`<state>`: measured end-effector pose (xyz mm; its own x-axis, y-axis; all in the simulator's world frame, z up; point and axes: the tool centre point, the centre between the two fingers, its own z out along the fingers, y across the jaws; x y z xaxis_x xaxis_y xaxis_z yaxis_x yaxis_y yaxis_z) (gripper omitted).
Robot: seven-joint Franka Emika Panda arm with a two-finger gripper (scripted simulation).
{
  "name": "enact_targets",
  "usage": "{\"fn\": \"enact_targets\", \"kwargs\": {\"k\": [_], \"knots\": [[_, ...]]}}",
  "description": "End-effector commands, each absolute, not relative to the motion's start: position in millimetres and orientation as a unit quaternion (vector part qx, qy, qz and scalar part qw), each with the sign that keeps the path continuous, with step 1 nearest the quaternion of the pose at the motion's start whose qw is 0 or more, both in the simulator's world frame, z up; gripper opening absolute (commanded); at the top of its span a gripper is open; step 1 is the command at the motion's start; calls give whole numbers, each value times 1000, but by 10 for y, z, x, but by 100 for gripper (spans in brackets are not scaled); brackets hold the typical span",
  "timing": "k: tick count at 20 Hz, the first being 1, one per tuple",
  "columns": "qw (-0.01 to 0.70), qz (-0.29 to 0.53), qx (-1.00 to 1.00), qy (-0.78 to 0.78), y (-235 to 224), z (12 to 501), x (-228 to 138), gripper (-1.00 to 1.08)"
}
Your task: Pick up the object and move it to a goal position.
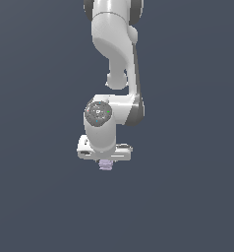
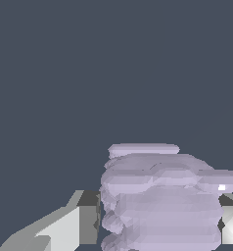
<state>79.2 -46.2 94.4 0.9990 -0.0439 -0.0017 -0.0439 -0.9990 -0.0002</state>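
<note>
Just below the centre of the exterior view, the gripper (image 1: 106,161) hung with its fingers (image 2: 84,218) clamped on either side of the lavender object (image 1: 106,166), whose ribbed length poked straight out beyond the fingertips.

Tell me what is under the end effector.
A pale lavender ribbed piece pokes out below the end effector; the wrist view shows it between the fingers. Its upper part and the contact points are covered.
</note>
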Motion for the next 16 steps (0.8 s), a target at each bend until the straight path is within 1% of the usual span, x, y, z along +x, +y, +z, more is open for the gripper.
{"fn": "enact_targets", "kwargs": {"k": [1,5,9,16], "knots": [[0,0,-1000,22,-524,1154,767,-100],[0,0,-1000,22,-603,1422,736,-100],[0,0,-1000,22,-651,1585,719,-100],[0,0,-1000,22,-661,1613,731,-100]]}}
